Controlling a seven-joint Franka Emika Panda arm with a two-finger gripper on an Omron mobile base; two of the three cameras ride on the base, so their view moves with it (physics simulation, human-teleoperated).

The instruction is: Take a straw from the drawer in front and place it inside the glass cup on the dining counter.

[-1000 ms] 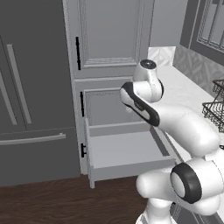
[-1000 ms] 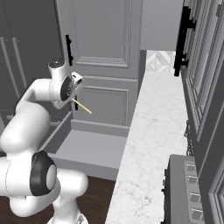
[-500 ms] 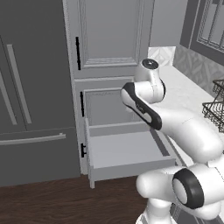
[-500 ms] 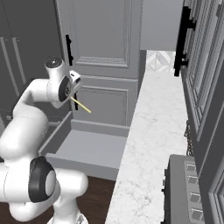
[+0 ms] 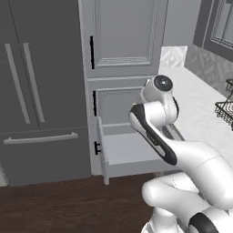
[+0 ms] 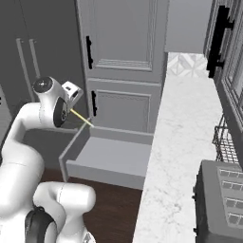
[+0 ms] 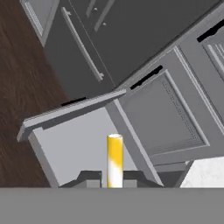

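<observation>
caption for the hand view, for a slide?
Gripper holding the yellow straw above the open grey drawer.

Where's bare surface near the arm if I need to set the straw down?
The marble worktop is bare from the backsplash down to the wire rack and toaster, where it crowds. The open drawer's pale floor looks bare too. The hand holds the straw above it.

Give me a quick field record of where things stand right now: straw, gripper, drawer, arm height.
straw: yellow, pinched between the fingertips, sticking out past them
gripper: shut on the straw
drawer: pulled open, pale inside, nothing seen lying in it
arm: raised, hand above the open drawer
worktop: marble, to the right of the drawer
glass cup: cannot place it from these views
</observation>
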